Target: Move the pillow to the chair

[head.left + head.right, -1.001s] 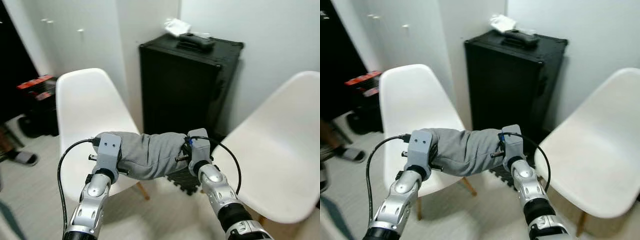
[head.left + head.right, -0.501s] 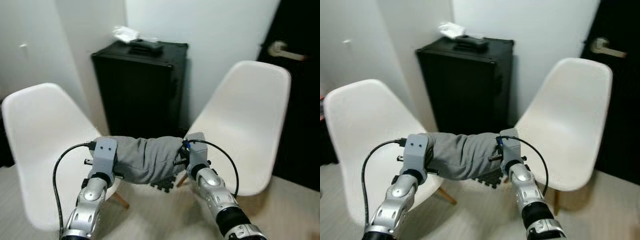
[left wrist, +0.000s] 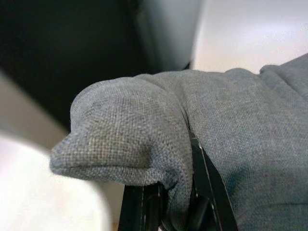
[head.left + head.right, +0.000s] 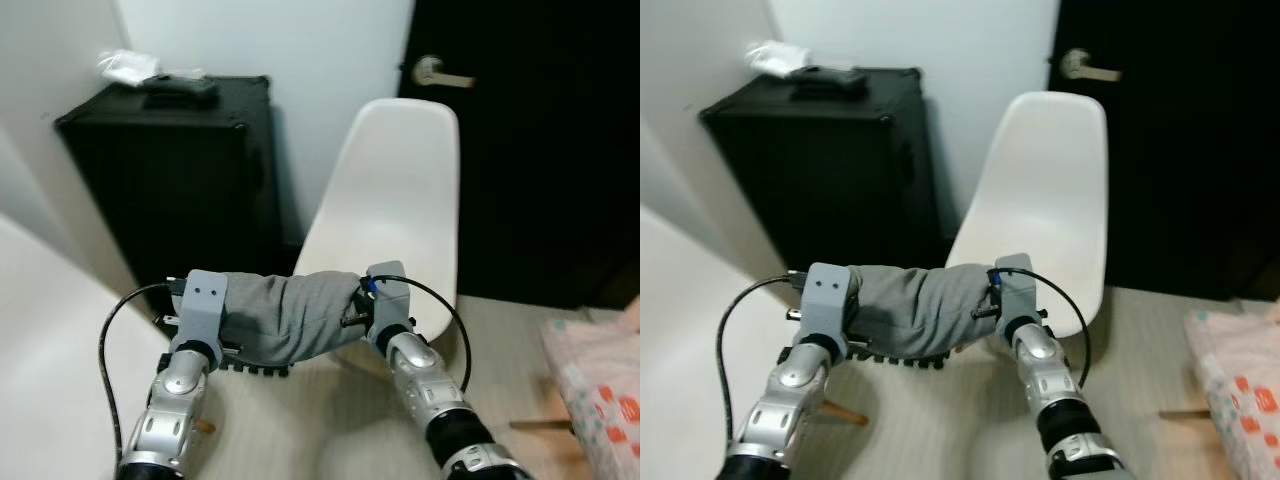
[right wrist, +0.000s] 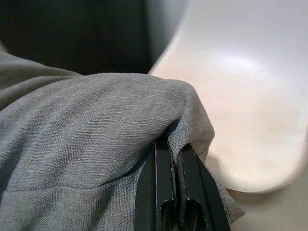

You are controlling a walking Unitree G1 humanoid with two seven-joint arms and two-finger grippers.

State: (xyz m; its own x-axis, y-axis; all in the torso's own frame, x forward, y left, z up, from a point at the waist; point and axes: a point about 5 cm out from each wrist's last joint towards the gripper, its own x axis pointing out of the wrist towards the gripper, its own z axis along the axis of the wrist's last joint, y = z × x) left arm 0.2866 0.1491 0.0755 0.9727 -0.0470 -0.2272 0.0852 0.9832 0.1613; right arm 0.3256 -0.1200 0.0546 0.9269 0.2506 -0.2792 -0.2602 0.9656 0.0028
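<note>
Gripping the pillow (image 4: 285, 315) just short of the chair (image 4: 395, 215), left hand (image 3: 166, 211) and right hand (image 5: 168, 192) clamped on its ends, I risk it slumping off the seat edge.

The pillow (image 3: 144, 130) is grey woven cloth, matt, with a coarse visible weave. The chair (image 4: 395, 210) is smooth white plastic with a soft sheen. The arms (image 4: 425, 375) are brushed silver metal; each tool's fingers (image 5: 168, 197) are smooth black plastic, slightly glossy. The black case (image 4: 170, 170) looks hard and matt. The floor (image 4: 330, 420) is pale, wood-look planking.
</note>
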